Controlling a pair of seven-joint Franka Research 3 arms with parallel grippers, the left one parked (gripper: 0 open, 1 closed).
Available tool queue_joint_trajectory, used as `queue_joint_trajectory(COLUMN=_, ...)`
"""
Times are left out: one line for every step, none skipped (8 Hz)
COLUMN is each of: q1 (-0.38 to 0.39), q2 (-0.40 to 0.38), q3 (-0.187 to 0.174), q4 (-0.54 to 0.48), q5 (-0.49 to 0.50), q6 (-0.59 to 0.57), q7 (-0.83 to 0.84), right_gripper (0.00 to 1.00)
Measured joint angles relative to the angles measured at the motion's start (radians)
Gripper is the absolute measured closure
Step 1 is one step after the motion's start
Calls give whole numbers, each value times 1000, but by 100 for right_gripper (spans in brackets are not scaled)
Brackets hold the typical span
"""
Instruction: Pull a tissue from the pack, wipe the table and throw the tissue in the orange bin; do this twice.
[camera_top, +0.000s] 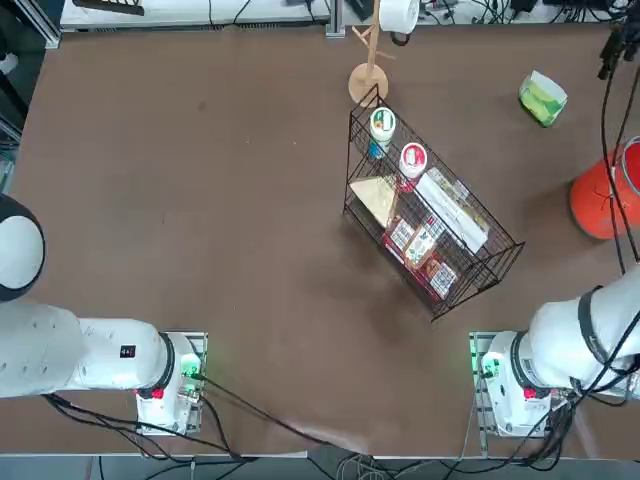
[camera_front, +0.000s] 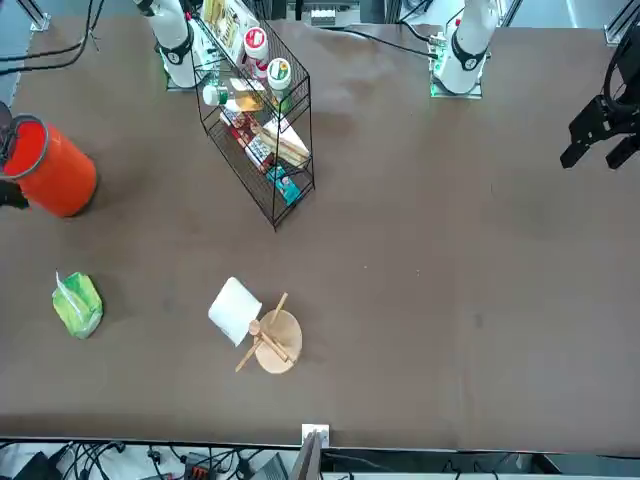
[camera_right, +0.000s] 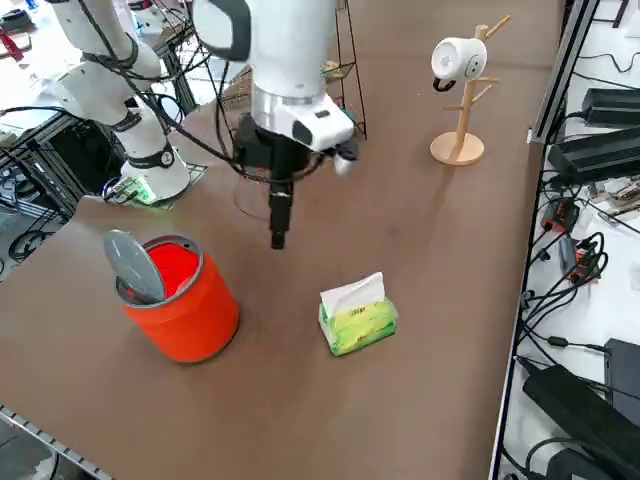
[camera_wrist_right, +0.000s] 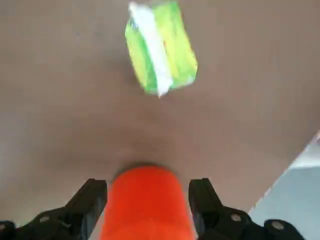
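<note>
Wrist view alone shows my gripper (camera_wrist_right: 147, 200) spread wide and empty above the orange bin (camera_wrist_right: 146, 202), the pack (camera_wrist_right: 161, 47) ahead; side view adds the bin's grey lid (camera_right: 134, 266).

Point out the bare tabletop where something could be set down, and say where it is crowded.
Bare: the table's wide stretch on the parked arm's side of the wire basket, and the strip between pack and mug stand. Crowded: around the orange bin, where the open right gripper hangs.

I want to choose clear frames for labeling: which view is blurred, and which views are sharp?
Right wrist view: soft blur on the pack and the orange bin, between the open right gripper. Top, front and right side views: sharp, evenly lit; the pack's colours show clearly from the right side.
</note>
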Motion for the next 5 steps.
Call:
queue_joint_trajectory(q1=1, q2=37, q3=13, q4=1, q5=0, q6=72, q7=0, right_gripper=2)
queue_joint_trajectory(q1=2, q2=73, q3=27, q4=1, q5=0, q6=139, q7=0, right_gripper=3)
queue_joint_trajectory(q1=3, q2=106, q3=36, q4=1, q5=0, q6=192, q7=-10, right_gripper=4)
queue_joint_trajectory(q1=3, q2=135, q3=44, q4=1, q5=0, q6=233, q7=-20, right_gripper=5)
queue_joint_trajectory(q1=3, q2=159, q3=51, q4=2, q5=0, q6=263, q7=-29, right_gripper=8)
